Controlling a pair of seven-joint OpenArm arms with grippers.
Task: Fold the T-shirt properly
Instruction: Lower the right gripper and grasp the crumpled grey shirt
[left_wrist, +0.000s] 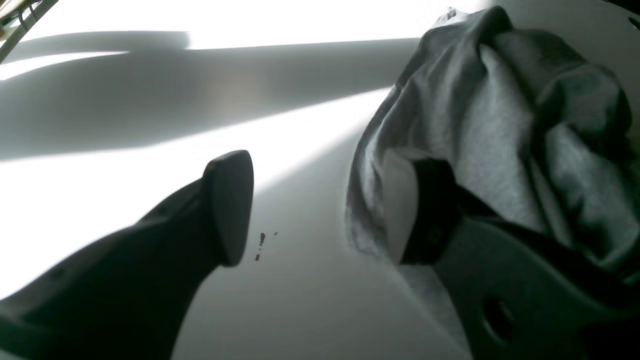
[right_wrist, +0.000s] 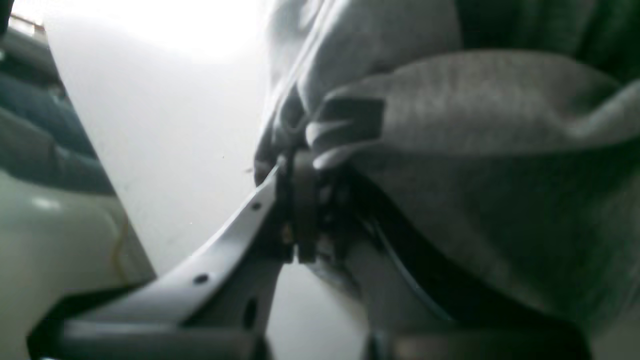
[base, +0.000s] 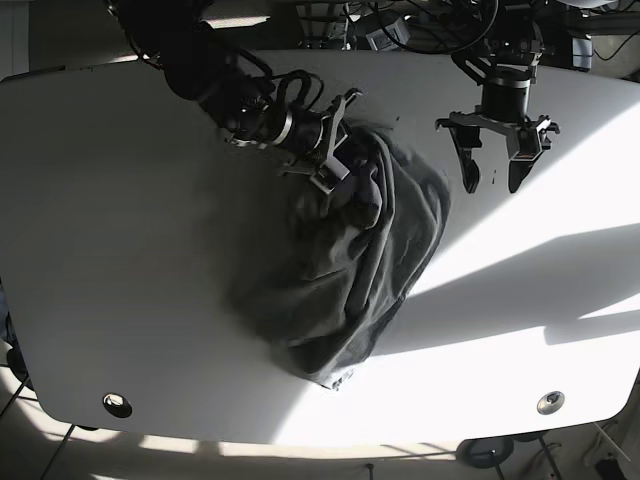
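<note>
T-shirt bunched on table, gripped by right pincer.

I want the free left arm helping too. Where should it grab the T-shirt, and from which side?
Probably the T-shirt's upper edge nearest the open left gripper, approached from above on that side: the hem lies flat against the table there, while the right gripper pinches the opposite bunch.
</note>
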